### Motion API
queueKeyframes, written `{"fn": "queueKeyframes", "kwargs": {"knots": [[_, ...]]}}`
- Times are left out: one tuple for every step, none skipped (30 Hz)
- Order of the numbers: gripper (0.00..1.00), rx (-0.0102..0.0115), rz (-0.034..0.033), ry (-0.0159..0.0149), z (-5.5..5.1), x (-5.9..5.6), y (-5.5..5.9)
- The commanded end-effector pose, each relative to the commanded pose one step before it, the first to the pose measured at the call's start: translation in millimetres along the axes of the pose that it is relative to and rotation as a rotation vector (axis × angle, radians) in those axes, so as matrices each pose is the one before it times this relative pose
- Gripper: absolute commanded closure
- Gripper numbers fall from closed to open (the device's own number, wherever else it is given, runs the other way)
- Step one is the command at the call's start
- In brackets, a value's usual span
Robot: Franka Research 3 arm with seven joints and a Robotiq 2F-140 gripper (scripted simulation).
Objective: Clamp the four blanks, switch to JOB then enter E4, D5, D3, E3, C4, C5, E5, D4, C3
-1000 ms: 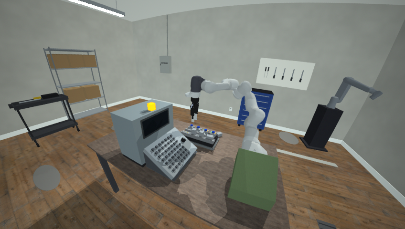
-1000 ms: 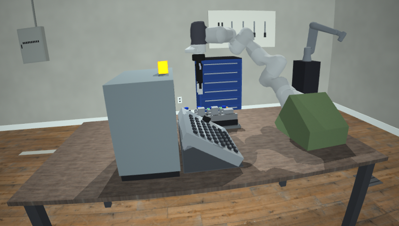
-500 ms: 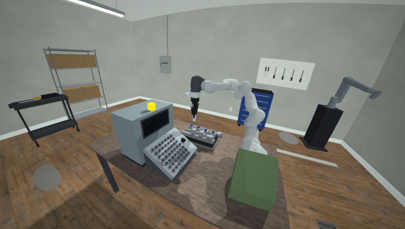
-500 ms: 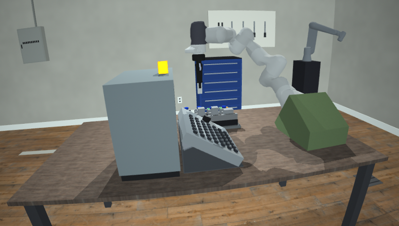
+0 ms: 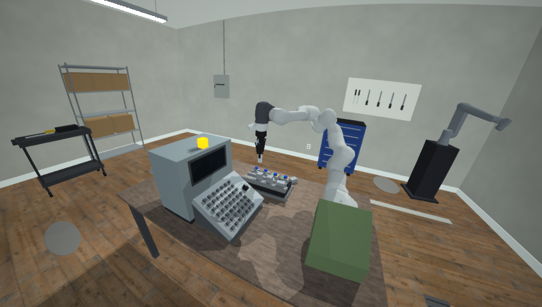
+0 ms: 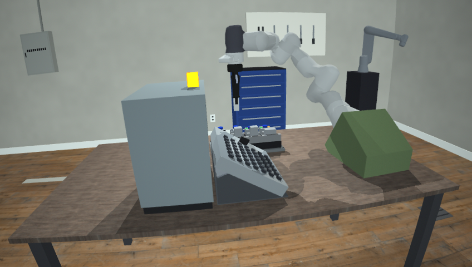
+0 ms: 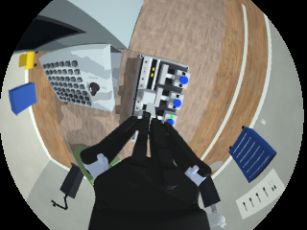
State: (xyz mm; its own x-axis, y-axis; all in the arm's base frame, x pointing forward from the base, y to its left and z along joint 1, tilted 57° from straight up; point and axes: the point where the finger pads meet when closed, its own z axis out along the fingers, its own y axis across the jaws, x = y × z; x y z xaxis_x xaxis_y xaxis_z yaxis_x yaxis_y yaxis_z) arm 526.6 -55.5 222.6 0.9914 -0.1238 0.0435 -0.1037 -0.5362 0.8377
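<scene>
Nearest me, by the front right corner of the surface (image 5: 281, 262) (image 6: 331, 194), sits a green block (image 5: 340, 239) (image 6: 370, 145) (image 7: 82, 154); I can't tell its purpose. Toward the front left corner stands the cabinet (image 5: 170, 178) (image 6: 168, 148) (image 7: 115, 21), its amber lamp (image 5: 202, 142) (image 6: 192, 79) lit, so the machine is in TEACH. The keyboard (image 5: 248, 190) (image 6: 251, 178) (image 7: 105, 62) leans against its right side, sloped presumably so that keys can be pressed from above, with the black selector (image 5: 245, 187) (image 6: 244, 140) (image 7: 94, 88) near its upper edge. Beyond, toward the back edge, is the row of vises (image 5: 266, 190) (image 6: 265, 136) (image 7: 144, 72) with blue valve knobs; I can't make out each blank surely. Over it hangs the gripper (image 5: 259, 159) (image 6: 236, 107) (image 7: 149, 108), fingertips together on nothing, upright and raised, perhaps made narrow for pushing a valve in.

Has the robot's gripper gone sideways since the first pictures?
No. In the exterior view, the gripper hangs in the same place against the blue drawer cabinet; it has only closed.
</scene>
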Motion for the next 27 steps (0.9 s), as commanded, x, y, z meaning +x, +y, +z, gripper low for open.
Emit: {"fn": "queueKeyframes", "kwargs": {"knots": [[1.00, 0.00109, -0.00787, -0.00322, -1.13, -1.35, -1.91], [1.00, 0.00000, 0.00000, 0.00000, 0.00, 0.00, 0.00], [1.00, -0.00001, -0.00006, 0.00006, -0.04, 0.08, 1.19], [1.00, -0.00003, -0.00033, 0.00029, -0.20, 0.39, 6.71], [1.00, -0.00006, -0.00064, 0.00046, -0.32, 0.53, 13.80], [1.00, -0.00007, -0.00085, 0.00035, -0.22, 0.13, 19.26], [1.00, -0.00004, -0.00088, -0.00001, 0.05, -0.69, 21.20], [1.00, 0.00003, -0.00075, -0.00036, 0.30, -1.37, 19.04], [1.00, 0.00007, -0.00051, -0.00045, 0.36, -1.41, 13.51], [1.00, 0.00005, -0.00024, -0.00028, 0.22, -0.81, 6.53], [1.00, 0.00001, -0.00004, -0.00005, 0.04, -0.15, 1.16], [1.00, 0.00000, 0.00000, 0.00000, 0.00, 0.00, 0.00], [1.00, 0.00000, 0.00000, 0.00000, 0.00, 0.00, 0.00], [1.00, 0.00000, 0.00000, 0.00000, 0.00, 0.00, 0.00], [1.00, 0.00000, 0.00000, 0.00000, 0.00, 0.00, 0.00], [1.00, 0.00000, 0.00000, 0.00000, 0.00, 0.00, 0.00], [1.00, 0.00000, 0.00000, 0.00000, 0.00, 0.00, 0.00], [1.00, 0.00000, 0.00000, 0.00000, 0.00, 0.00, 0.00], [1.00, 0.00000, 0.00000, 0.00000, 0.00, 0.00, 0.00], [1.00, 0.00000, 0.00000, 0.00000, 0.00, 0.00, 0.00], [1.00, 0.00000, 0.00000, 0.00000, 0.00, 0.00, 0.00], [1.00, 0.00000, 0.00000, 0.00000, 0.00, 0.00, 0.00], [1.00, 0.00000, 0.00000, 0.00000, 0.00, 0.00, 0.00], [1.00, 0.00000, 0.00000, 0.00000, 0.00, 0.00, 0.00], [1.00, 0.00000, 0.00000, 0.00000, 0.00, 0.00, 0.00], [1.00, 0.00000, 0.00000, 0.00000, 0.00, 0.00, 0.00], [1.00, 0.00000, 0.00000, 0.00000, 0.00, 0.00, 0.00]]}}
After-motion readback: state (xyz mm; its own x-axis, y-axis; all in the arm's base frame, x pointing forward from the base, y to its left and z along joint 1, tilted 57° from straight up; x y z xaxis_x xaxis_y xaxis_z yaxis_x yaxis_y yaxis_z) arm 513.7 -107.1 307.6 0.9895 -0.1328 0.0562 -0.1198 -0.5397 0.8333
